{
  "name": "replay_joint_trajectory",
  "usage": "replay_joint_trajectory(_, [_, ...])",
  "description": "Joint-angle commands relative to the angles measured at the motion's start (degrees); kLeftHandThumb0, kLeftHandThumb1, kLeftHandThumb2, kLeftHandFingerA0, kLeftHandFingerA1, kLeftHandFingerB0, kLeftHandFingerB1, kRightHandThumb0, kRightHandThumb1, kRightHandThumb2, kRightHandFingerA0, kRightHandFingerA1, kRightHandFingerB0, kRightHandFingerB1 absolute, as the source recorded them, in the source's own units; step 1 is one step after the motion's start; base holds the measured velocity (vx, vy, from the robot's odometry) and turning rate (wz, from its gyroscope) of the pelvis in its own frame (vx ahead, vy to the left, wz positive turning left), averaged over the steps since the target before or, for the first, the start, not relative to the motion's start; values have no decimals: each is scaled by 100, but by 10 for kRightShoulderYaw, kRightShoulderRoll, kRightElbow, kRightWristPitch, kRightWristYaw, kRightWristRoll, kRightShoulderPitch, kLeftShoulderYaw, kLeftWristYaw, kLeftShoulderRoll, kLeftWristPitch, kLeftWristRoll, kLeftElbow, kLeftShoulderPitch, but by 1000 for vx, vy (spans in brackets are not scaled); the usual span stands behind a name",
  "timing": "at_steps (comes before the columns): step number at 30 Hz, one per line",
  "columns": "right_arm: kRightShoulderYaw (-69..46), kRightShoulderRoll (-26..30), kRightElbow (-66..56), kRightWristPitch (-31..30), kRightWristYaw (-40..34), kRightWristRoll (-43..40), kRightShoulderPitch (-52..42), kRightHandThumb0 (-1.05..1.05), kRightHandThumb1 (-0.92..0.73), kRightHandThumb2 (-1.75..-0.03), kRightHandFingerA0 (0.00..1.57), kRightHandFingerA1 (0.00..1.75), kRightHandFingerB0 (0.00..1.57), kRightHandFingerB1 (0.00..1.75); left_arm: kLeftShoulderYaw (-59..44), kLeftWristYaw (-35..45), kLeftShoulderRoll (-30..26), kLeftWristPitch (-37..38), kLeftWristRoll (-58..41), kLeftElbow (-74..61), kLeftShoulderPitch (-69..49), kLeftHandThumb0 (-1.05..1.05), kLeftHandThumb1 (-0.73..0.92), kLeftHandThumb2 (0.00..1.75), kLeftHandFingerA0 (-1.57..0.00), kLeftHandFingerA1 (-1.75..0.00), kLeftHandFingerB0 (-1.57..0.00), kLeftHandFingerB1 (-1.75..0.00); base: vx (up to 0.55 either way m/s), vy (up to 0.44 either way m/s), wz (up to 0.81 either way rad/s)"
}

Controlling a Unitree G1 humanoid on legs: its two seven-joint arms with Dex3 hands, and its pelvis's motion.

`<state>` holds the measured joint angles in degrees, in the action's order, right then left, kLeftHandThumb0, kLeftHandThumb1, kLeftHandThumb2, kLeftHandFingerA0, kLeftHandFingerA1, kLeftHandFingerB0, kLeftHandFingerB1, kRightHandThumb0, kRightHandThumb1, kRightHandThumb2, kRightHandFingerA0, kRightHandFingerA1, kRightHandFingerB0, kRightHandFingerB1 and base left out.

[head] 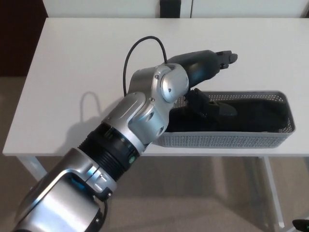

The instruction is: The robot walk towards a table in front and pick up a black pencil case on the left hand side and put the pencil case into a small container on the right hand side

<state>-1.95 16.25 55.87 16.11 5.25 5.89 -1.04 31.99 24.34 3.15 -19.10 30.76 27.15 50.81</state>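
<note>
Black case lying flat inside the grey mesh container, filling it lengthwise, dark against the perforated walls. No brand, label or writing legible on case or container. Container at about 4 o'clock on the white table, near the front edge, long side parallel to that edge.

Left hand at the container's 9 o'clock end, open and holding nothing: upper fingers stretched toward 2 o'clock above the back rim, lower finger reaching down into the container toward 3 o'clock, just over the case's near end; contact with the case not clear. Silver wrist and forearm running down to 7 o'clock, off the frame's bottom corner. Thin black cable looping from the wrist toward 11 o'clock. No lettering readable on the arm.
</note>
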Motion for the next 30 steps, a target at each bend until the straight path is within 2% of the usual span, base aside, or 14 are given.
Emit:
replay_joint_trajectory(1, [-1, 10, -3, -10, -2, 1, 5, -34, -64, -59, 70, 47, 42, 37, -1, 7, -13, -9, 1, -8, -8, -103, 73, 61, 0, 0, 0, 0, 0, 0, 0])
replay_joint_trajectory(2, [1, 10, -3, -9, -2, 3, 6, -34, -64, -59, 69, 46, 41, 37, 1, 8, -15, -10, 3, -9, -8, -101, 58, 102, 0, 0, 0, 0, 0, 0, 0])
replay_joint_trajectory(3, [3, 9, -6, -10, -3, 5, 5, -34, -65, -59, 68, 46, 41, 37, 3, 8, -18, -7, 5, -10, -8, -104, 75, 64, 0, 0, 0, 0, 0, 0, 0])
replay_joint_trajectory(10, [8, 12, -24, -19, -7, 11, -3, -36, -63, -58, 68, 46, 43, 37, -50, 38, -83, -2, -16, -149, -5, -99, 76, 63, 0, 0, 0, 0, 0, 0, 0])
replay_joint_trajectory(11, [8, 13, -24, -21, -6, 11, -2, -36, -63, -58, 70, 47, 43, 37, -72, 52, -99, -7, -27, -192, 1, -98, 60, 101, 0, 0, 0, 0, 0, 0, 0])
replay_joint_trajectory(15, [5, 14, -18, -16, -1, 7, -5, -34, -64, -59, 68, 47, 42, 37, -157, 91, -155, 4, -83, -342, -13, -97, 62, 99, 0, 0, 0, 0, 0, 0, 0])
replay_joint_trajectory(16, [7, 17, -18, -13, 0, 10, -8, -35, -65, -59, 66, 46, 41, 36, -182, 110, -171, -11, -101, -401, -32, -90, 54, 79, 0, -2, 0, -8, 0, 0, 0])
replay_joint_trajectory(17, [10, 19, -18, -10, 0, 14, -12, -35, -65, -59, 66, 46, 41, 36, -203, 125, -185, -25, -115, -450, -50, -90, 54, 79, 0, -2, 0, -8, 0, 0, 0])
replay_joint_trajectory(18, [10, 23, -14, -2, 6, 13, -17, -34, -66, -59, 64, 46, 40, 37, -230, 149, -209, -46, -128, -521, -84, -86, 53, 95, 0, -7, 0, -10, 0, 0, 0])
replay_joint_trajectory(19, [11, 27, -12, 0, 6, 15, -18, -41, -56, -77, 58, 55, 36, 47, -263, 165, -227, -47, -157, -575, -131, -82, 49, 92, 0, -10, 0, -11, 0, 0, 0])
replay_joint_trajectory(22, [10, 30, -6, 3, -2, 18, -24, -33, -64, -58, 68, 47, 44, 37, -336, 192, -259, -13, -203, -697, -305, -73, 44, 84, 0, -15, 0, -10, 0, 0, 0])
replay_joint_trajectory(24, [11, 27, -4, -1, -9, 19, -28, -33, -64, -59, 66, 47, 44, 37, -371, 199, -266, 18, -224, -735, -396, -71, 43, 82, 0, -14, 0, -10, 0, 0, 0])
replay_joint_trajectory(27, [15, 27, 4, 2, -6, 22, -33, -44, -54, -79, 54, 55, 34, 46, -463, 227, -237, 132, -302, -776, -658, -63, 40, 77, -2, -15, -9, -19, 0, 0, 0])
replay_joint_trajectory(30, [17, 26, 6, 3, -10, 24, -40, -35, -65, -59, 63, 45, 41, 36, -490, 248, -225, 252, -346, -749, -823, -55, 35, 75, -1, -21, -5, -24, 0, 0, 0])
